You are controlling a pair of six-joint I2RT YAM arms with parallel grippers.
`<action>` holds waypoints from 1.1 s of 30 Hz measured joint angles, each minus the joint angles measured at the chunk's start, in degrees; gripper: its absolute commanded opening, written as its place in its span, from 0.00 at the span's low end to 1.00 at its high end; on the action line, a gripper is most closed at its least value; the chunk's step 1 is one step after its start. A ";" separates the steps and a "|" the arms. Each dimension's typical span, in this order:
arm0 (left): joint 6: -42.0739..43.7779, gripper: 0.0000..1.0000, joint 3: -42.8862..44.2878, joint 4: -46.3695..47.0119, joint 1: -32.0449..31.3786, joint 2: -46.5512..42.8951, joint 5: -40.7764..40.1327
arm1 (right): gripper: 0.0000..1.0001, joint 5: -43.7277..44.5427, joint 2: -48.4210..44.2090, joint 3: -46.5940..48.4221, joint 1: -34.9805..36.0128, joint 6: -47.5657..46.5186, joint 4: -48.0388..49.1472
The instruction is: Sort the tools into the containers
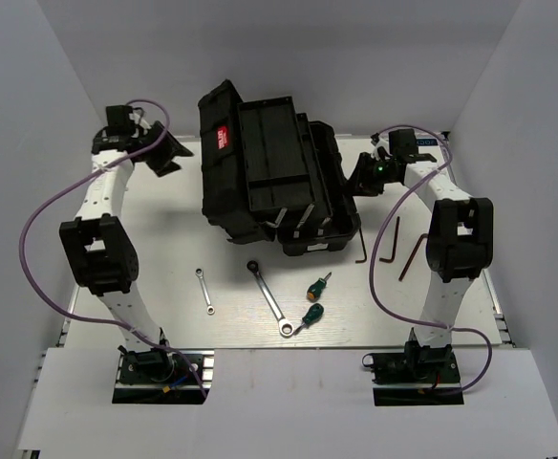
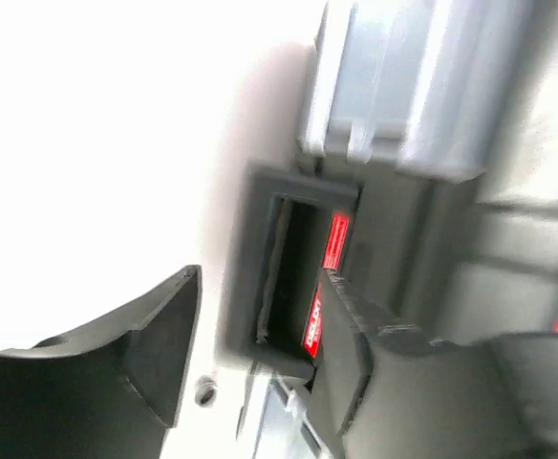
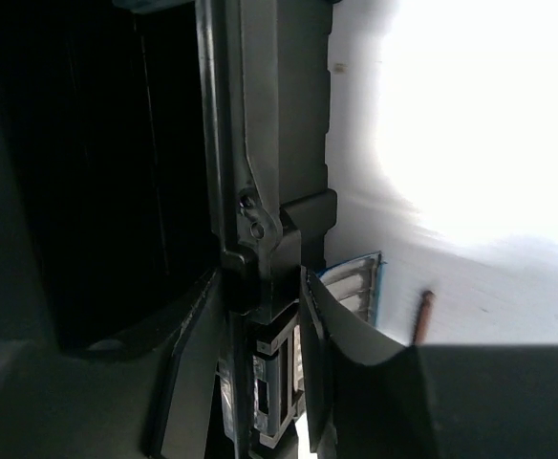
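A: Where is the toolbox (image 1: 329,226) sitting, and what is lying outside it?

B: It is lying open at mid-table, its lid (image 1: 218,153) tilting up on the left; all the tools in view are lying on the table, nearer the arm bases; the short wrench (image 1: 204,290) is resting left of the longer wrench (image 1: 269,298), whose ring end is lying just beside the lower screwdriver (image 1: 311,316); the upper screwdriver (image 1: 318,285) is lying near it; three hex keys (image 1: 392,244) are lying right of the box, close to the right arm.

A: And what are the grippers doing?

B: The left gripper (image 1: 167,155) is hovering beside the lid, its fingers (image 2: 155,349) standing apart and gripping nothing; a red-labelled recess (image 2: 293,277) of the box is showing between them; the right gripper (image 1: 365,177) is clamping the box's right-hand wall, one finger pressing on each side.
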 measured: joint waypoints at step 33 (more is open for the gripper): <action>10.49 0.46 -6.23 -15.32 -3.63 -24.09 -9.75 | 0.67 -2.45 6.43 8.94 1.99 4.55 -0.42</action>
